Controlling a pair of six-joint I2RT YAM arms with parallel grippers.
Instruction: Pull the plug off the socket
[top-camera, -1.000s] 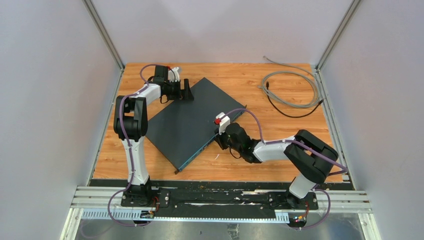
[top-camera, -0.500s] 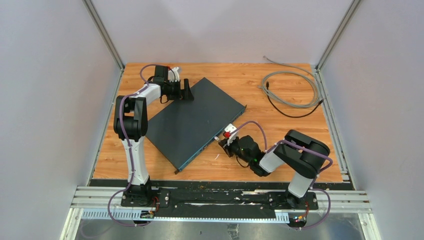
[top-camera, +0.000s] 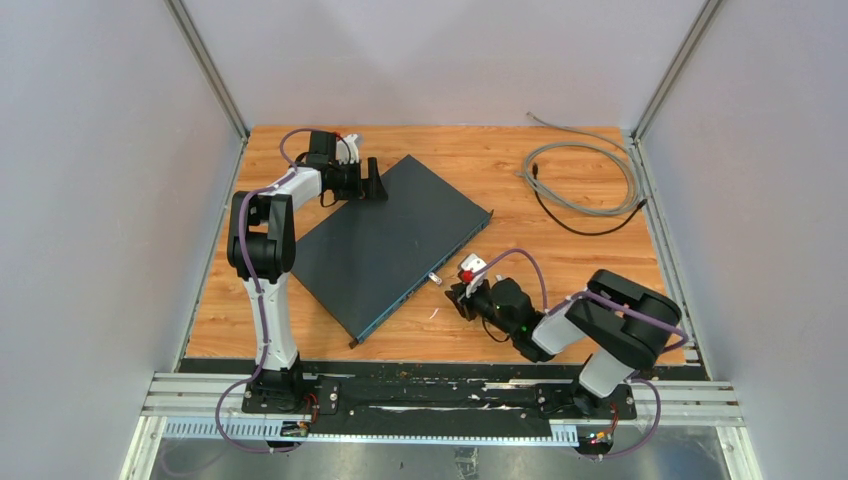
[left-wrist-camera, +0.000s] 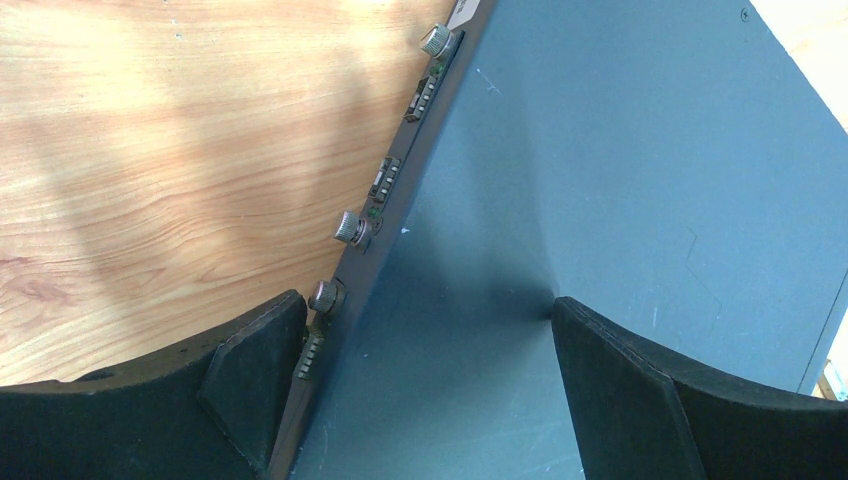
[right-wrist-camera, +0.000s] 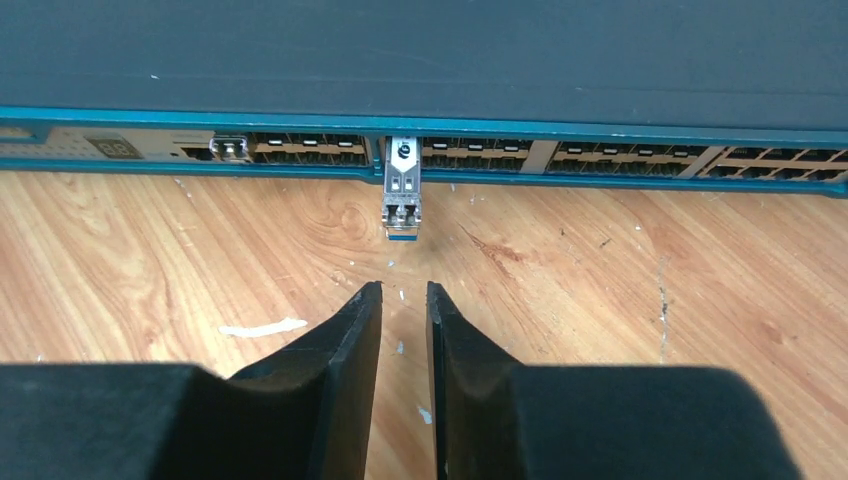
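The dark blue network switch (top-camera: 380, 245) lies at an angle on the wooden table. A small silver plug (right-wrist-camera: 402, 195) sticks out of a socket in its front port row; it also shows in the top view (top-camera: 435, 278). My right gripper (right-wrist-camera: 404, 290) is a short way in front of the plug, in line with it and not touching it. Its jaws stand a narrow gap apart with nothing between them. My left gripper (left-wrist-camera: 425, 308) is wide open, straddling the switch's rear edge (left-wrist-camera: 600, 150), one finger (left-wrist-camera: 250, 380) beside it.
A coiled grey cable (top-camera: 580, 180) and a black cable lie at the back right of the table. A white scrap (right-wrist-camera: 262, 326) lies on the wood left of my right fingers. Metal frame posts and grey walls close in both sides.
My right gripper has drawn back from the switch's front face toward the near edge. The plug still sticks out of the port row. The left arm has not moved.
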